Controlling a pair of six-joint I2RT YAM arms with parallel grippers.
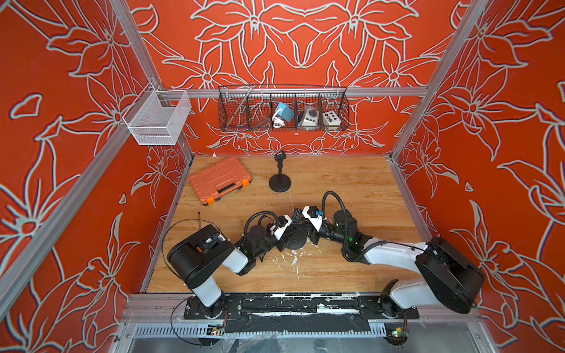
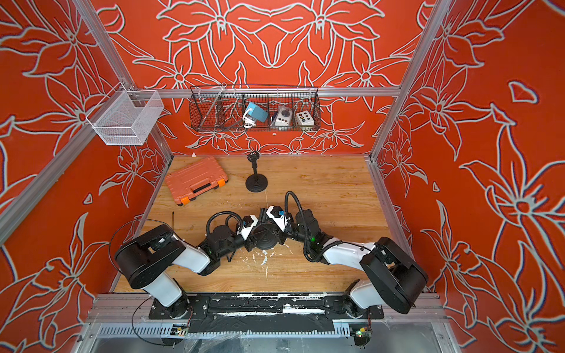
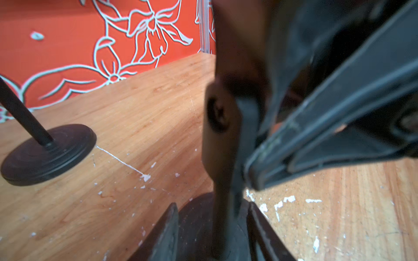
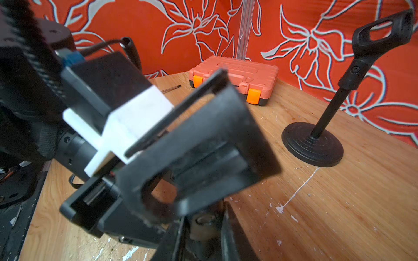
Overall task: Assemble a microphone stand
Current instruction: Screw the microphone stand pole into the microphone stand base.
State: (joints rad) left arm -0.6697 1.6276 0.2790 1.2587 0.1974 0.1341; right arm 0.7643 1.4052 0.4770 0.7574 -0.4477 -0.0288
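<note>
Both arms meet nose to nose over the middle of the wooden table (image 1: 351, 189), and right under them sits the black round base (image 1: 296, 240) of the stand being put together, flat on the boards. In the left wrist view its upright (image 3: 222, 158) rises out of that base, with a cross-head screw (image 3: 216, 115) showing in the clip joint partway up. The left gripper (image 3: 212, 205) is spread. One finger stands on either side of the upright low down, and neither looks pressed against it. The right gripper (image 4: 203, 217) is another story. Its dark fingers (image 3: 282, 162) come across from the side and clamp the upper part of that upright. The right wrist view shows a pale rounded piece pinched between them, too blurred to name. Back by the far wall, well apart from the action, a complete stand (image 1: 279, 174) is upright on its own base, pole up, clip on top. Just to its left lies a closed orange tool case (image 1: 219, 180), and a thin dark rod (image 1: 199, 217) lies on the table beside the left arm.
</note>
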